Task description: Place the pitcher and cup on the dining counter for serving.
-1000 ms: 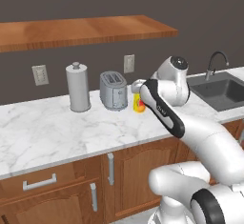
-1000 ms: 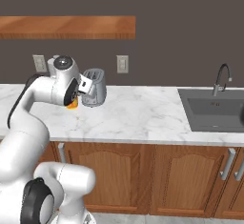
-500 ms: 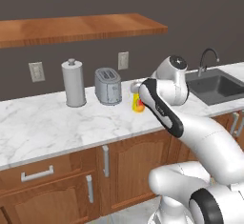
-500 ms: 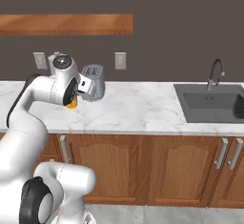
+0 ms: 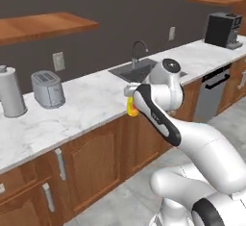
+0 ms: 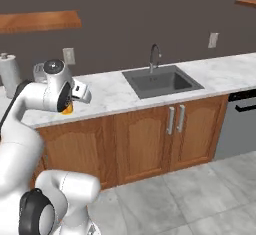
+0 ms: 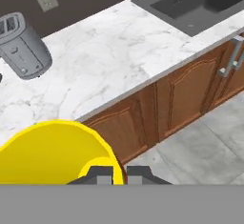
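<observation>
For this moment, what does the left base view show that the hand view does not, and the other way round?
Left base view alone: the grey metal canister at the far left of the marble counter, the black coffee machine at the far right, the sink's faucet, the wooden shelf and the arm itself. Hand view alone: the open mouth of the cup from above, with the gripper shut on its rim. Shared: the toaster, the sink, the wall outlet, the wooden cabinet doors and the yellow cup.

Even, soft rendered light, faint shadows, no glare, slightly blurry throughout.
</observation>
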Controlling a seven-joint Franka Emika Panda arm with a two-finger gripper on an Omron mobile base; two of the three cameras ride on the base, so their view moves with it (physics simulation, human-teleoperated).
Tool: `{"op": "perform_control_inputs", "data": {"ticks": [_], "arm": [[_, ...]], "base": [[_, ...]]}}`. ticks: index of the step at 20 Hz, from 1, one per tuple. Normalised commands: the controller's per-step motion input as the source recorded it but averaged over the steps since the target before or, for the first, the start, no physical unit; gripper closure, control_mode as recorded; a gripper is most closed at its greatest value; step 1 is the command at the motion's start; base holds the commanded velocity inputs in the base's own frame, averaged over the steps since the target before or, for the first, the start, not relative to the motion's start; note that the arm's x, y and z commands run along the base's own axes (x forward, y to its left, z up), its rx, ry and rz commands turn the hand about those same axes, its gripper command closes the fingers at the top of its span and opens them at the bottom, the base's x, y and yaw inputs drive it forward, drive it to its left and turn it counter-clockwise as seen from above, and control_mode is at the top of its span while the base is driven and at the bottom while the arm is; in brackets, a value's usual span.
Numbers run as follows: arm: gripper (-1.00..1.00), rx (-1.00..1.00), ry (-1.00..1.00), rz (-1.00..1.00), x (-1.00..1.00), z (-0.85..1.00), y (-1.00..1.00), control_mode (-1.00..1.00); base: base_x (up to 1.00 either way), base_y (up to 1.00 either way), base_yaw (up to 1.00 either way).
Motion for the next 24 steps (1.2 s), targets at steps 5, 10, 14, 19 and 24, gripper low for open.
{"op": "perform_control_inputs", "data": {"ticks": [5,10,14,19,24], "arm": [[1.0,0.0,0.0,0.0,0.0,0.0,0.0,1.0],[1.0,0.0,0.0,0.0,0.0,0.0,0.0,1.0],[1.0,0.0,0.0,0.0,0.0,0.0,0.0,1.0],[1.0,0.0,0.0,0.0,0.0,0.0,0.0,1.0],[1.0,0.0,0.0,0.0,0.0,0.0,0.0,1.0]], "base": [[-0.17,-0.07,-0.76],[-0.05,-0.21,-0.78],[0.0,-0.31,-0.81],[0.0,-0.42,-0.8],[0.07,-0.42,-0.77]]}}
